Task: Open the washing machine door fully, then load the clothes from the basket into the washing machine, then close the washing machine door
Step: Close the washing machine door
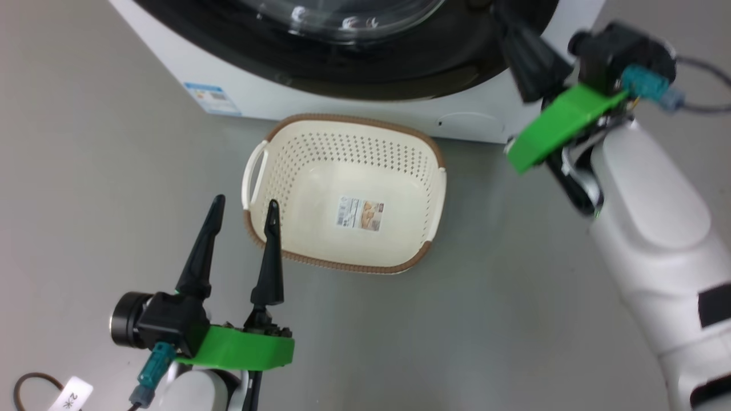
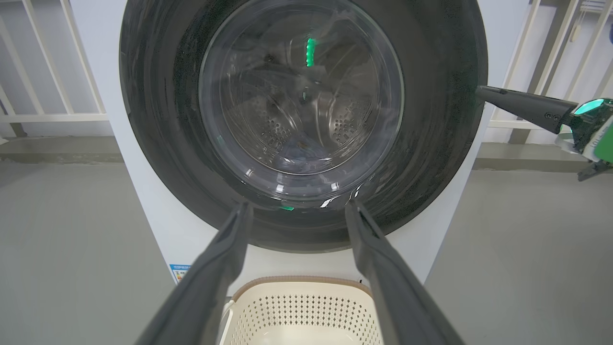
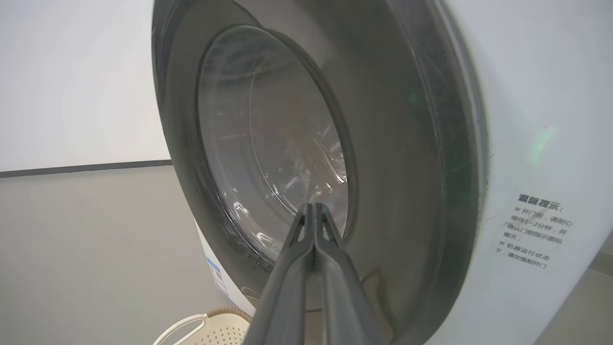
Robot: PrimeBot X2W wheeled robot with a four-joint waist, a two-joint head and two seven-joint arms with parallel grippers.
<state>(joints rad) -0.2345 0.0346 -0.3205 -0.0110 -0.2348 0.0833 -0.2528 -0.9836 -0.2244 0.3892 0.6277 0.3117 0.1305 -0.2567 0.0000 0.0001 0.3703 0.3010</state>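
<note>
Glare on the bulging glass of the large round, black-rimmed washing machine door [image 2: 158, 120] blurs the steel drum behind it. A dim bluish shape low inside, perhaps the clothes [image 2: 300, 155], is too vague to tell. The door sits flush on the big white front-loading washing machine [image 1: 342, 114], cut off above in the head view. Right gripper [image 3: 313, 207], fingers pressed together, meets the door's rim edge. Left gripper [image 1: 245, 201], fingers spread apart, hangs by the cream perforated plastic basket [image 1: 320, 165], brown-rimmed, on grey floor [image 1: 85, 200] just before the machine.

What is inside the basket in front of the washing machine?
The basket holds only a label on its solid floor. The left gripper hides a sliver of its left wall with one finger.
</note>
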